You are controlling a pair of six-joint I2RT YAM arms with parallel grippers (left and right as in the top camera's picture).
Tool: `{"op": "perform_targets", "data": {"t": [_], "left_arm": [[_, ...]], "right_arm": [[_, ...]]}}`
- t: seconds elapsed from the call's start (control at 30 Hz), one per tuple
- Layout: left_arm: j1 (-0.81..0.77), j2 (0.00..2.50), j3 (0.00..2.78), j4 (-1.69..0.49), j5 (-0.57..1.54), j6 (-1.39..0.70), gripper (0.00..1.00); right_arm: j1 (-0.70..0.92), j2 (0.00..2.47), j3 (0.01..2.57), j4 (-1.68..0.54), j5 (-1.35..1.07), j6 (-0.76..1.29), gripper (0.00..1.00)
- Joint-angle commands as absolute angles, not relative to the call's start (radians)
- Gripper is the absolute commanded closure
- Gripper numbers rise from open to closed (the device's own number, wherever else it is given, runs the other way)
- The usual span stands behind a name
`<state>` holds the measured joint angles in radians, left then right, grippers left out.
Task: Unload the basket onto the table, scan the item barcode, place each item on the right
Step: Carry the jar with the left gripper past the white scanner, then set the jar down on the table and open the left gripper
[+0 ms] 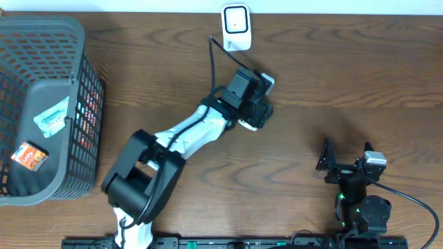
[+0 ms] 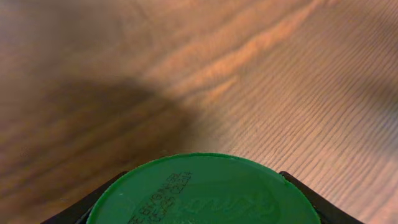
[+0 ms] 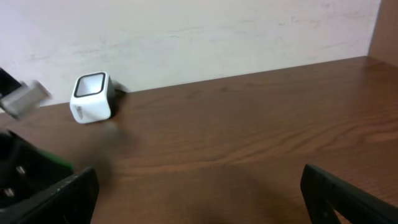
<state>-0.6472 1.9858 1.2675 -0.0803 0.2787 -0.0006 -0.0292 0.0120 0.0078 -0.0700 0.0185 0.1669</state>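
The main risk is a failed scan — no view shows the barcode, so it may face away from the scanner (image 1: 236, 26). The round green-lidded item (image 2: 205, 186) could also turn or slip if the wrist rotates too fast. The left gripper (image 1: 257, 104) is partly closed around this item and holds it over the table (image 1: 332, 76), near the scanner. The right gripper (image 1: 345, 163) stands wide open — empty and well apart.
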Motion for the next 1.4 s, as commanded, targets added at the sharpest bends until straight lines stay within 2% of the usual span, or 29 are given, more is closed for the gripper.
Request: {"op": "perform_targets", "data": {"t": [0.0,0.2,0.53,0.57,0.67,1.03,1.37], "left_arm": [[-0.648,2.008,1.269,-0.073,0.272,-0.006,0.32],[-0.648,2.024,1.268,-0.093,0.271,-0.005,0.31],[-0.648,2.024,1.268,-0.096,0.271,-0.006,0.22],[-0.648,2.024,1.268,-0.095,0.271,-0.006,0.14],[-0.646,2.023,1.268,-0.083,0.271,-0.005,0.0],[-0.6,1.843,1.275,-0.085,0.271,-0.005,0.02],[-0.542,1.659,1.275,-0.249,0.271,0.019,0.02]], "right_arm": [[-0.02,0.006,0.006,-0.072,0.024,0.152,0.01],[-0.02,0.006,0.006,-0.072,0.024,0.152,0.01],[-0.02,0.006,0.006,-0.072,0.024,0.152,0.01],[-0.02,0.006,0.006,-0.072,0.024,0.152,0.01],[-0.02,0.006,0.006,-0.072,0.024,0.152,0.01],[-0.02,0.006,0.006,-0.072,0.024,0.152,0.01],[-0.02,0.006,0.006,-0.072,0.024,0.152,0.01]]}}
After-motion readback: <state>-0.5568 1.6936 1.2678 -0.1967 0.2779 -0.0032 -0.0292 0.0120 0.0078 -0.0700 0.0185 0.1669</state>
